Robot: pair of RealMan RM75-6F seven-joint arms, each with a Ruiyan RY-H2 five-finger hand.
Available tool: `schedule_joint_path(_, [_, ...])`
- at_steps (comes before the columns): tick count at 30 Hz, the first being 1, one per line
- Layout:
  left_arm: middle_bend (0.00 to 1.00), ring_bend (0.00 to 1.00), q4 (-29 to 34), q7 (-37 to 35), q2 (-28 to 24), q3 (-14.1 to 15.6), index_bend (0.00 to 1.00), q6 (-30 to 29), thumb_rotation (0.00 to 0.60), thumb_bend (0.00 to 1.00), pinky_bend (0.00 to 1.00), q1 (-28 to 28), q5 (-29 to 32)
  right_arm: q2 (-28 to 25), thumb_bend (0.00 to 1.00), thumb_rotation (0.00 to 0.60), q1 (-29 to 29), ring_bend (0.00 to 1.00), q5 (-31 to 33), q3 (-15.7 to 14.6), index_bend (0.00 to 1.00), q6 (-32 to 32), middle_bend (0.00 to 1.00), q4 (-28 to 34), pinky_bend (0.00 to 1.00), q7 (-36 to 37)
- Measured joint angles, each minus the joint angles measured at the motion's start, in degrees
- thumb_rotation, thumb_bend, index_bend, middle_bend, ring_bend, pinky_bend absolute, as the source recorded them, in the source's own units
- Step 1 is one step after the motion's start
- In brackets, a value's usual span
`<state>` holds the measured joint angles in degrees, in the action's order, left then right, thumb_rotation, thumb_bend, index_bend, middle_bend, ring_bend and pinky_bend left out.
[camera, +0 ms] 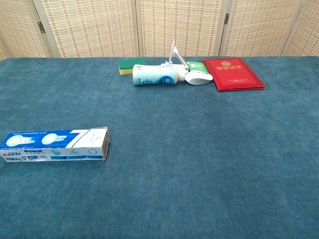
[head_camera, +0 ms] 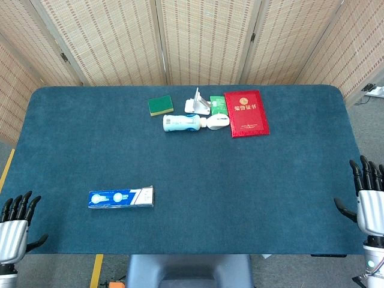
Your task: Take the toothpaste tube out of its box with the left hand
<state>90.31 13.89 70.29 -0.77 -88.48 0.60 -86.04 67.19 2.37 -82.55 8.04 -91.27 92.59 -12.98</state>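
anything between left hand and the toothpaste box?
Nothing: head view shows only bare blue table between the left hand and the toothpaste box.

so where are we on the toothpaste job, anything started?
Nothing looks done. The toothpaste box lies flat on the table, untouched; no tube is visible outside it. Nothing is in hand: the left hand and right hand sit open at the near table edge, away from the box. Left to do: reach, grip the box and pull the tube out with the left hand.
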Motion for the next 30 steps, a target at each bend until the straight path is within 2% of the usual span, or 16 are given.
schedule_joint_path(10, [0.08,0.04,-0.49,1.23,1.58,1.03,0.14,2.62,0.600,0.15,0.01,-1.35,-1.13,-0.62,0.25,0.600,-1.36,0.00,-3.69,-1.49,0.00,-2.79,0.00,0.19,0.00,2.14])
schedule_joint_path(15, [0.14,0.07,-1.22,-2.14,1.53,0.92,0.13,4.51,0.600,0.15,0.09,-2.81,-1.56,-0.64,0.25,0.600,-1.37,0.00,-4.65,-1.88,0.00,-2.73,0.00,0.16,0.00,2.42])
schedule_joint_path(18, [0.18,0.12,1.43,-2.20,0.07,0.48,0.12,7.90,0.600,0.15,0.12,-4.02,0.72,-0.66,0.25,0.600,-0.94,0.00,-4.86,-1.95,0.00,-1.90,0.00,0.07,0.00,2.46])
schedule_joint_path(24, [0.24,0.13,11.55,2.96,-3.06,-2.50,0.12,14.47,0.600,0.15,0.18,-7.46,12.24,-1.05,0.25,0.600,0.05,0.00,-4.44,-1.73,0.00,0.04,0.00,-0.35,0.00,3.57])
schedule_joint_path(30, [0.24,0.13,19.92,13.50,-4.25,-6.51,0.13,17.97,0.600,0.15,0.17,-12.94,28.88,-2.07,0.24,0.600,0.72,0.00,-4.46,-1.55,0.00,1.16,0.00,-0.93,0.00,7.18])
